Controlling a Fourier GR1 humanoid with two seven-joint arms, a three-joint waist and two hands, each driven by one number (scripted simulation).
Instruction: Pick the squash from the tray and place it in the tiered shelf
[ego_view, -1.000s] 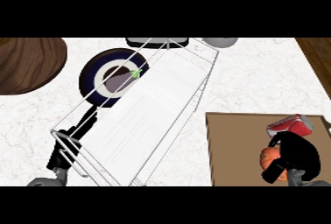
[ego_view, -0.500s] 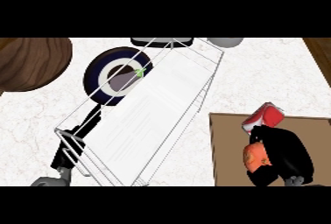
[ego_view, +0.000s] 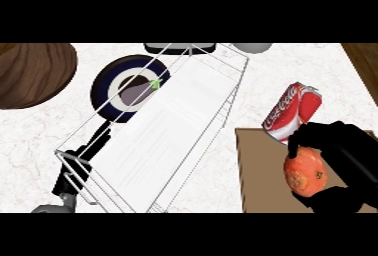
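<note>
A dark brown wooden bowl (ego_view: 29, 72) sits at the far left, at about 10 o'clock. Just to its right is a round plate (ego_view: 122, 95), dark blue on the outside and white inside, with a dark purple vegetable (ego_view: 136, 91) with a green stem on it. Below the plate, at about 8 o'clock, the left hand (ego_view: 80, 162) shows as a dark shape behind the wires. I cannot tell how its fingers are set.

The tiered shelf (ego_view: 170, 135) is a white wire rack that runs from 7 o'clock up to 12 o'clock across the middle. A grey round thing (ego_view: 252, 47) peeks in at about 1 o'clock.

At 3 o'clock a red soda can (ego_view: 294, 112) lies tilted, with its low end by the top edge of the brown tray (ego_view: 258, 175). Half a second ago less of the can showed and it sat lower in the view. Now the whole can shows.

At about 4 o'clock the black right hand (ego_view: 336, 150) is curled around the orange squash (ego_view: 305, 172). The fingers wrap over its top and the thumb is under it. The squash is over the tray, well apart from the shelf. It looks bigger and higher in the view than it did half a second ago.
</note>
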